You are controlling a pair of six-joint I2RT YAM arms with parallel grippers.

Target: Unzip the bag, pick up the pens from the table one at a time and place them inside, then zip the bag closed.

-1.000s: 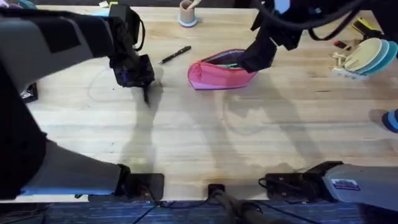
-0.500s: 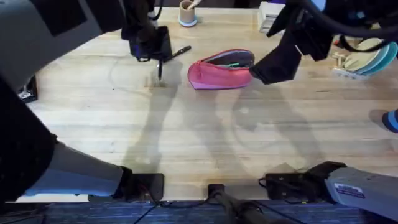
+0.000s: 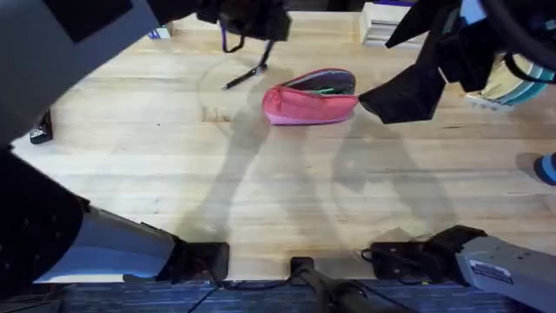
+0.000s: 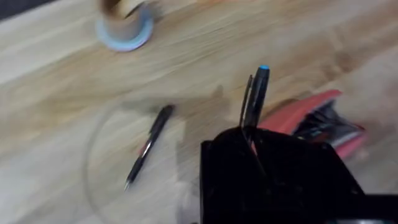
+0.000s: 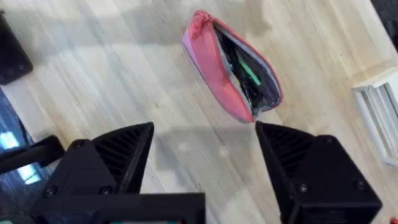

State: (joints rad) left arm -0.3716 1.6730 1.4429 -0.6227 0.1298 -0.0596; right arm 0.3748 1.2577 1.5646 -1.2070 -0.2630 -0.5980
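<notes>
One pen [image 4: 255, 93] between left jaws

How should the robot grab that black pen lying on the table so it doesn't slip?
Grip the black pen around the middle of its barrel, coming straight down from above with the fingers across its width. It lies flat on the table, slim and slanted, with bare wood on both sides, apart from the bag, so a centred pinch should hold it level.
</notes>
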